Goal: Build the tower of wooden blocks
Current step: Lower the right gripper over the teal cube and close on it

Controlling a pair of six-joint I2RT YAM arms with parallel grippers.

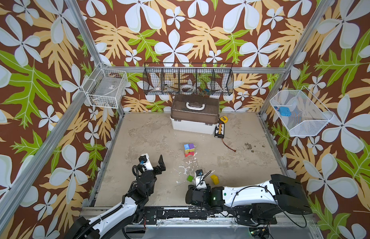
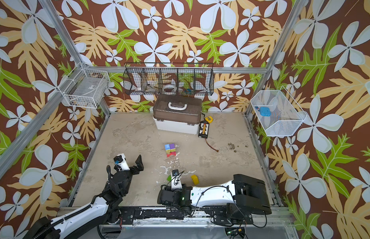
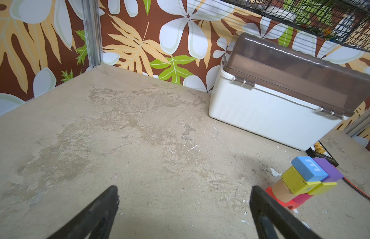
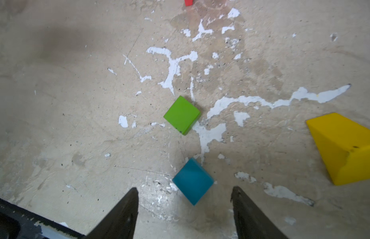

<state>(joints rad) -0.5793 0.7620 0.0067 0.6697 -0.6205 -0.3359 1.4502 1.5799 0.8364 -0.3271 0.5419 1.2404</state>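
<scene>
At mid-bench (image 1: 151,132), the tower (image 1: 189,150) stands partly built, well apart from the loose blocks. The left end effector (image 3: 184,189) hovers near it, spread fully and empty, probably parked clear of the stack. The right end effector (image 4: 184,192) is spread and grips nothing. A teal cube (image 4: 193,182) lies just ahead of its tips, likely the next pick. The green cube (image 4: 181,114) and yellow piece (image 4: 343,147) wait nearby.

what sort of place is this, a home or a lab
Most likely a robot test cell, not a lived-in room: leaf-print walls sit in an aluminium frame, the left arm and right arm are mounted along the front edge of a worn tabletop, and a black wire basket hangs on the wall.
</scene>
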